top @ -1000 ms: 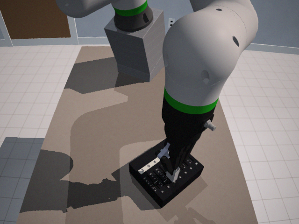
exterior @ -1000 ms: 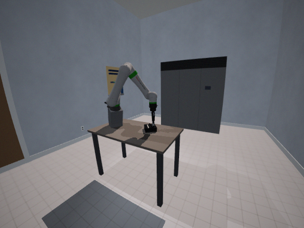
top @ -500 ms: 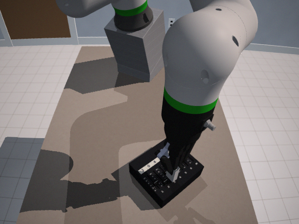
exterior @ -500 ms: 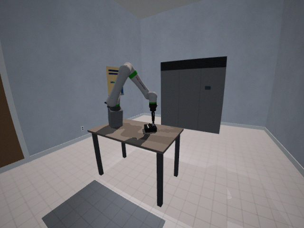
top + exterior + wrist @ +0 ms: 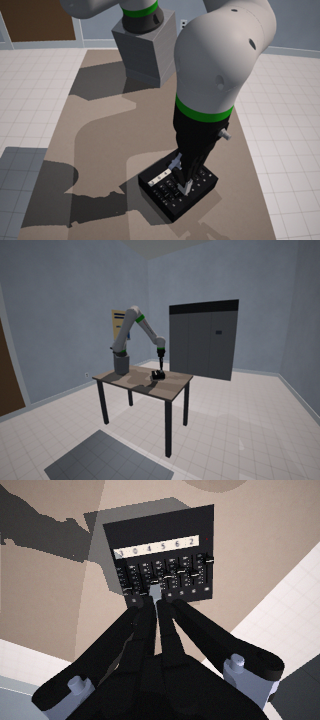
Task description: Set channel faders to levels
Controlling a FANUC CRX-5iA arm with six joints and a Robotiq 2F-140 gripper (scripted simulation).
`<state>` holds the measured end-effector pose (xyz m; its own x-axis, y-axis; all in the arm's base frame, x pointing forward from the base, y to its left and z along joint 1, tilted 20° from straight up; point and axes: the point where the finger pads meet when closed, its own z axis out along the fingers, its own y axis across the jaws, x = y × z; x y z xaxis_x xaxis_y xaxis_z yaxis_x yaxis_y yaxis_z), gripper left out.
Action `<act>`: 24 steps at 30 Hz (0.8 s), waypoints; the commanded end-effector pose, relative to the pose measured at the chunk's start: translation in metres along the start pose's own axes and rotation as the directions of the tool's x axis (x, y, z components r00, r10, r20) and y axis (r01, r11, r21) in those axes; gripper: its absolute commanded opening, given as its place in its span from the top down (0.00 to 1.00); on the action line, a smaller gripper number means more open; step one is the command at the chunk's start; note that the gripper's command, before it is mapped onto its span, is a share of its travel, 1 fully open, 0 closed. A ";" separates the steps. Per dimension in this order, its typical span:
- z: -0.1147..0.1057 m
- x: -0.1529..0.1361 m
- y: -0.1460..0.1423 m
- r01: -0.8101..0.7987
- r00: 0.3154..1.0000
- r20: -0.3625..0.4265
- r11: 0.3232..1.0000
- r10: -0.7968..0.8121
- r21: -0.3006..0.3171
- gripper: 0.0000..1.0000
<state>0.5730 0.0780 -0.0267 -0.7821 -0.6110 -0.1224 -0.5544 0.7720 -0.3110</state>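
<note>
The black lighting desk [image 5: 186,209] [image 5: 155,375] [image 5: 160,522] stands on its feet on the table [image 5: 103,155] [image 5: 165,391]. A white tape strip [image 5: 159,177] [image 5: 155,546] reads 3, 0, 4, 5, 6, 2 above the channel faders. The master fader [image 5: 209,559] at the right end stands high on its track. My gripper [image 5: 186,189] [image 5: 161,371] [image 5: 156,591] is shut with nothing between the fingers. Its tips rest at the cap of the third channel fader [image 5: 155,582], on the cap's low side. The fourth fader [image 5: 169,576], the fifth [image 5: 181,571] and the sixth [image 5: 194,575] stand mid-track.
The grey pedestal of the arm [image 5: 147,59] [image 5: 121,365] stands at the far end of the table. The desk lies near the table's right edge. A dark cabinet [image 5: 204,340] stands by the back wall, off the table.
</note>
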 end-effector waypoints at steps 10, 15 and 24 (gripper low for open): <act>0.000 -0.005 0.000 0.000 1.000 0.000 1.000 0.000 0.000 1.00; 0.000 -0.006 0.000 0.000 1.000 0.000 1.000 0.000 0.000 1.00; -0.011 -0.006 0.000 0.000 1.000 0.000 1.000 0.000 0.000 1.00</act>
<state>0.5756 0.0823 -0.0207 -0.7821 -0.6110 -0.1226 -0.5543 0.7720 -0.3111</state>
